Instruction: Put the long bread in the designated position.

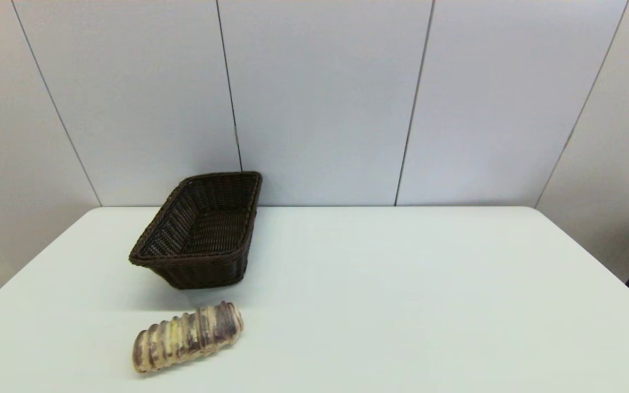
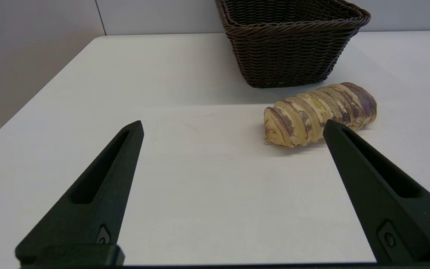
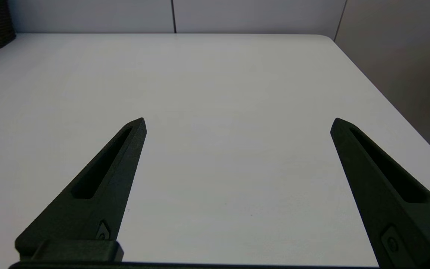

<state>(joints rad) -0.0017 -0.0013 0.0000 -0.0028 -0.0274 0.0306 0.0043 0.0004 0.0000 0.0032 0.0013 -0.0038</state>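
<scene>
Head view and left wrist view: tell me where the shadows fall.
Head view: a soft shadow spreads from the basket on its near side toward the long bread. Left wrist view: a thin dark shadow hugs the bread's underside; the open left pincer casts none discernible.

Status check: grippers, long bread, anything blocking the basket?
Left gripper open, short of the long bread. Right gripper open, idle over bare table. Bread lies on the table before the dark wicker basket, apart from it. Nothing in the way.
</scene>
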